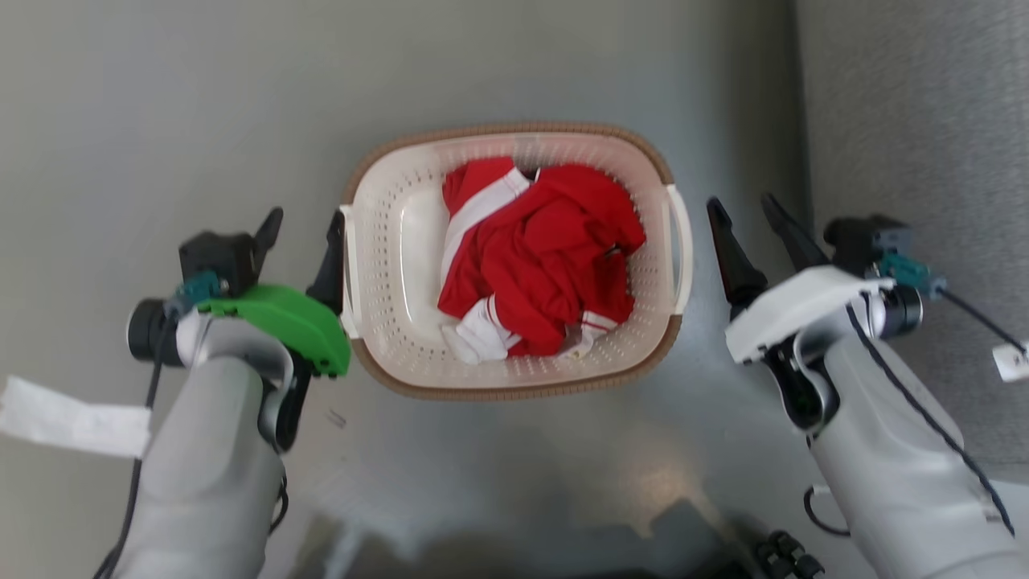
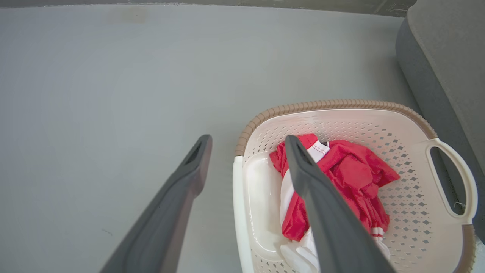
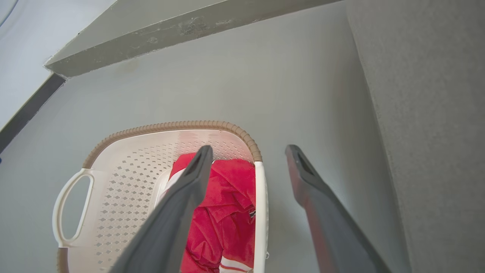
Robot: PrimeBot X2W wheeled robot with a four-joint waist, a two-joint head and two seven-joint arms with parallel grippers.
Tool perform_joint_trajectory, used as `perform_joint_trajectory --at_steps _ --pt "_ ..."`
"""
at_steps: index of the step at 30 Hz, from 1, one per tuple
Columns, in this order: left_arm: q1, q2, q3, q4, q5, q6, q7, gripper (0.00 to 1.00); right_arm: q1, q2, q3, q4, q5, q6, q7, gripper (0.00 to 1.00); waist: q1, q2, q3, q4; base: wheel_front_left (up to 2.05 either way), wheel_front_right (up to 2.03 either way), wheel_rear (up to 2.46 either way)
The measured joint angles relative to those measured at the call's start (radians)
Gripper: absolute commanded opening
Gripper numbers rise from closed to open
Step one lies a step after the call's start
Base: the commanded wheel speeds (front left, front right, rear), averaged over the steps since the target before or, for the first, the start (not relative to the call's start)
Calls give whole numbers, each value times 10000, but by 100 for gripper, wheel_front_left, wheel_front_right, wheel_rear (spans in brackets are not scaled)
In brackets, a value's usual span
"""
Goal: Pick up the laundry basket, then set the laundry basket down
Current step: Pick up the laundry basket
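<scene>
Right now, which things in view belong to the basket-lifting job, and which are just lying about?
In the job: laundry basket; left gripper; right gripper, both open.
Just about: red-and-white clothes inside the basket; grey upholstered furniture beside it.

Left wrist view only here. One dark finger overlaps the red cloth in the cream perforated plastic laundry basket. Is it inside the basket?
Observer: No. In the head view that finger lies along the outside of the laundry basket's left white handle, clear of the crumpled red-and-white garment.
Operator: Right side ready?
Observer: The right jaws stand open, both fingers outside the right white handle, with a strip of grey floor between.
</scene>
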Motion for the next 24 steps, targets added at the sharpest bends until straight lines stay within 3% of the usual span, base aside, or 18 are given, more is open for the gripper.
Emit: perform_joint_trajectory --at_steps 24 --pt "-2240 -123 -742 2458 -399 -144 309 100 -2421 165 671 2782 13 142 527 100 0 0 2272 260 0 0 0"
